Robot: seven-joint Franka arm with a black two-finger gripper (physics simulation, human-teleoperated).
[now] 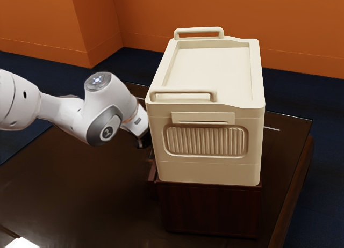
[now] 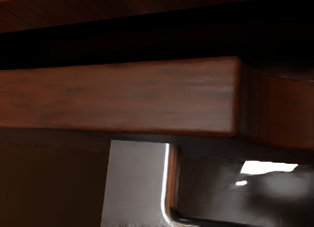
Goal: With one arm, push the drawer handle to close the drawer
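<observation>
We find the wooden drawer standing out from its dark red-brown cabinet, pointing toward the exterior view's left, the side the arm comes from. The long axis of the drawer front runs near to far in the scene, across the drawer's direction of travel. In the wrist view a dark gap lies between the drawer front and the cabinet.

The silver metal handle is at the drawer front. Its visible leg stands out from the wood, then turns through a rounded corner into a bar running along the front.

The gripper is low at the drawer's outer side, at the near-left edge of the cream box and partly hidden by it. The handle lies close before the gripper; whether they touch we cannot establish. Whether the gripper is open or closed, and whether it has hold of anything, we cannot tell.

The box, with two rail handles and a ribbed panel, sits on the cabinet, which stands on the dark glossy table. The arm carries a round dark badge with a pale emblem; a small mark on the hand is too small to read.
</observation>
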